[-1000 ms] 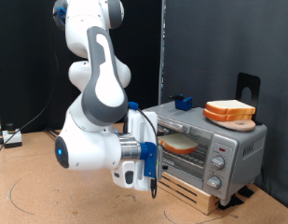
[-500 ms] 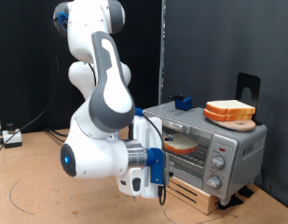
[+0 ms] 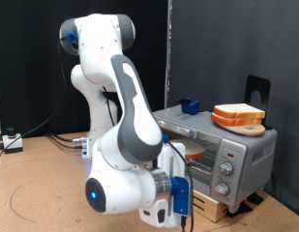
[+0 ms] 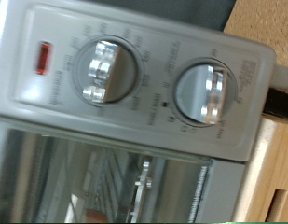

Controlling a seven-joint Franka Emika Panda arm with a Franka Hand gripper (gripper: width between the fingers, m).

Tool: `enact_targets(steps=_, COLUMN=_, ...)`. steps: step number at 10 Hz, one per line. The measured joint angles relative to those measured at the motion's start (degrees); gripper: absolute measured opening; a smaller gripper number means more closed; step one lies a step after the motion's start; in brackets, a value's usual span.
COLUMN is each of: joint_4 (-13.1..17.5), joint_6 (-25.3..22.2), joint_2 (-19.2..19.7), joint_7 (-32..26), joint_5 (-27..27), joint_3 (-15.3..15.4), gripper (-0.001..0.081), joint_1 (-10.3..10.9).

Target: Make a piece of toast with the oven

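The silver oven [image 3: 231,153] stands on a wooden pallet at the exterior view's right. The piece of toast [image 3: 194,150] shows inside it, through the front, partly hidden by my arm. My gripper [image 3: 179,204] hangs low in front of the oven's lower left corner, close to the door; its fingers are too small and dark to read. The wrist view shows no fingers, only the oven's knob panel close up: two round knobs [image 4: 103,70] [image 4: 208,91], a red light [image 4: 43,58] and the glass door [image 4: 106,182] with the wire rack behind it.
A thick stack of bread slices [image 3: 238,116] lies on the oven's top, with a blue object [image 3: 191,104] to the left of it. A wooden pallet [image 3: 219,205] carries the oven. A black bracket [image 3: 256,90] stands behind. Cables lie on the table at the left [image 3: 12,142].
My arm has swung down and to the exterior view's right. The hand has dropped lower in front of the oven, and the arm now covers more of the oven's left side.
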Motion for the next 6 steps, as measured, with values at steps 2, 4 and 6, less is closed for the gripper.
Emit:
enact_targets(steps=2, joint_4=1.32, joint_6=0.55, joint_2=3.12, joint_7=-0.21, joint_5=-0.14, joint_3=0.22, gripper=0.0804, joint_1=1.56)
enact_targets(steps=4, joint_4=1.72, joint_6=2.49, joint_2=4.94, joint_7=-0.88, joint_5=0.36, joint_3=1.01, gripper=0.0804, joint_1=2.75)
enact_targets(steps=6, joint_4=1.91, joint_6=2.72, joint_2=5.89, joint_7=-2.27, joint_5=0.99, joint_3=2.64, gripper=0.0804, joint_1=3.63)
